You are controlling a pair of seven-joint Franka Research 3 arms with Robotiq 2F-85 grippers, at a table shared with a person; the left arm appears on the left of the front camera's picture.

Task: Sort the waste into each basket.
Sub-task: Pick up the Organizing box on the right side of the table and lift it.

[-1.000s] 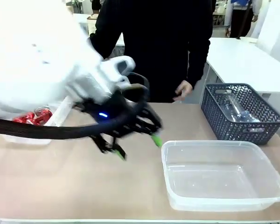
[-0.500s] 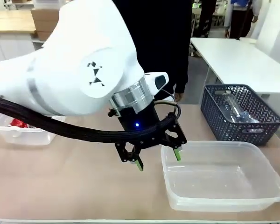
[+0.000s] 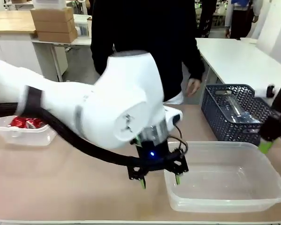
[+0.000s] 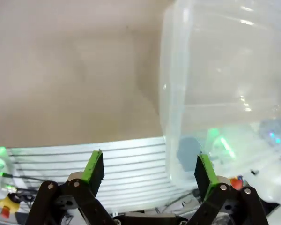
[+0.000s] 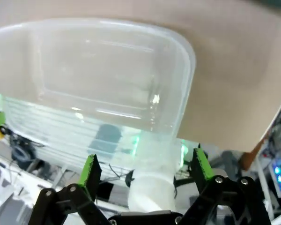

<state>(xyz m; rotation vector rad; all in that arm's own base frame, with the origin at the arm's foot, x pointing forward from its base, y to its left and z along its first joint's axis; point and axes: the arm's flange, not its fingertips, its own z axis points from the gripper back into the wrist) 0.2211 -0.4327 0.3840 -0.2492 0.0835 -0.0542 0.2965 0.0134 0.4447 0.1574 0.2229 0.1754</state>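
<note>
Front camera across table; both wrist cameras close over one tub

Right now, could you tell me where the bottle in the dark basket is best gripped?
Probably across the body of the bottle, coming down from above: it lies on its side inside the lattice basket, whose walls block a sideways approach.

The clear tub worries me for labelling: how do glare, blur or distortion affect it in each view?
Front view: the clear tub is sharp with soft reflections; the right end effector at the right edge is motion-blurred. Left wrist view: green glints and white streaks on its wall. Right wrist view: wide-angle bowing of its rim, small highlights, background smeared through the plastic.
</note>
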